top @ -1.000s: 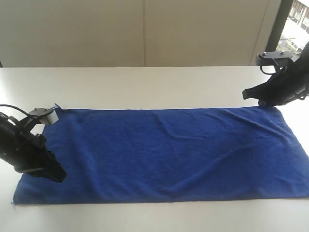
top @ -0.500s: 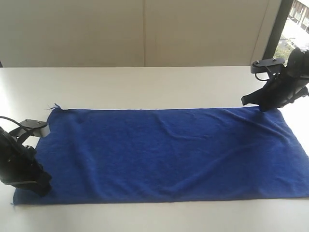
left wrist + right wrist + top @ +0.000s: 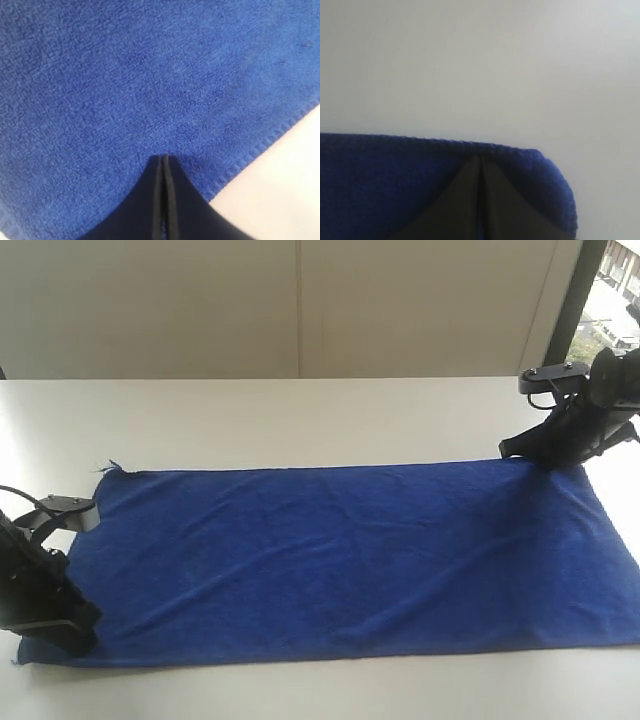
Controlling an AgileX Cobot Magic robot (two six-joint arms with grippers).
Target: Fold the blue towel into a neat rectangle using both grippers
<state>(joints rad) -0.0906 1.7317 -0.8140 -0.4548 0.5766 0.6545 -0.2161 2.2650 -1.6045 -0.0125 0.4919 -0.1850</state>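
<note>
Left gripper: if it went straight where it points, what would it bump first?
The blue towel. The left gripper, jaws shut, points onto the cloth near its stitched edge, perhaps touching it; depth is unclear.

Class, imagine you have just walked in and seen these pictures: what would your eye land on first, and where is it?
The blue towel lies spread flat across the white table, filling most of its near half. The left gripper rests on the towel's near left corner and the right gripper sits at its far right corner, both with jaws closed.
</note>
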